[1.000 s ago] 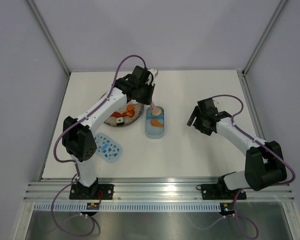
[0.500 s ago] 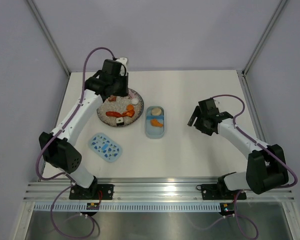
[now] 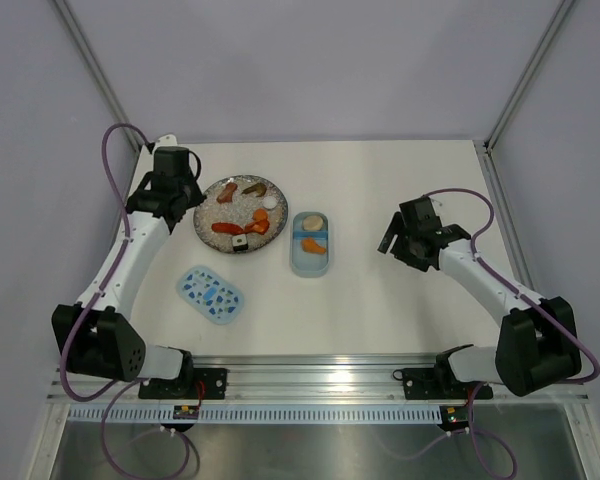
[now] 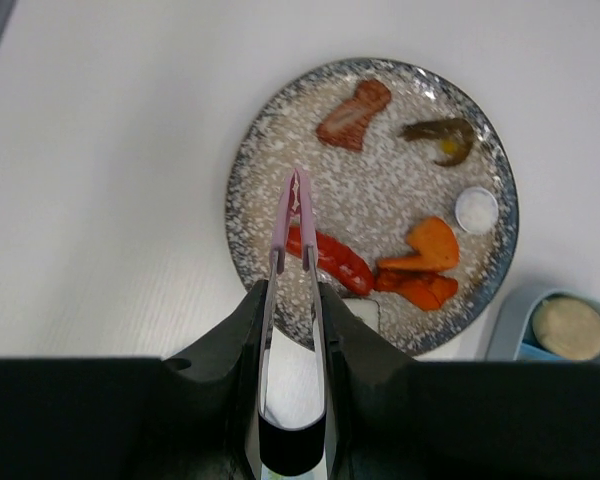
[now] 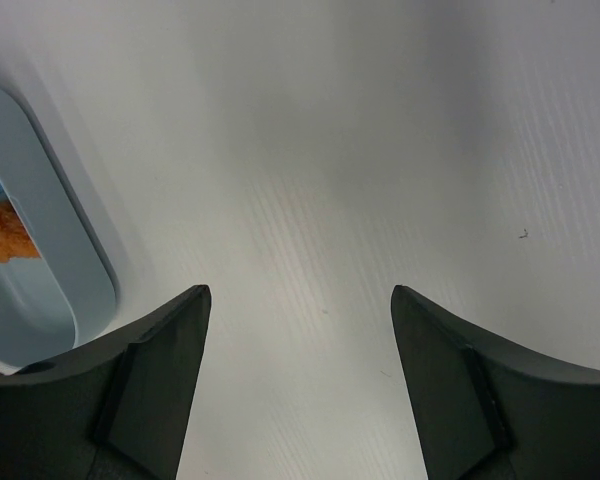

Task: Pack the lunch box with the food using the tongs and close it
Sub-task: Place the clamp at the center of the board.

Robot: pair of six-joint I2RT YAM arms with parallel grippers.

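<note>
Top view: the tongs are almost wholly hidden under the left wrist, so the grip cannot be read from there.

Left wrist view: the wrist's own dark housing blocks the bottom third.
- The left fingers are partly closed, pinching the two arms of the tongs between them.
- The tong tips meet with nothing between them, lined up with the left-middle of the plate in this view, but really off its left edge.
- A white-and-dark piece is half hidden behind one finger.
- The lunch box is cut by the right edge. One compartment shows, with a tan round piece in it.

Right wrist view: the box is cut by the left edge, with a scrap of an orange piece visible inside. The right fingers are spread wide, holding nothing, over bare counter.

The lunch box sits open mid-counter, just right of the plate. The lid lies flat nearer the arm bases, apart from the box.

Changes:
- A second ago the left arm held the tongs over the box's far compartment. Now it has swung to the counter's far-left corner, left of the plate.
- The box holds the same two pieces.
- The right arm, plate, lid and box are unmoved.
</note>
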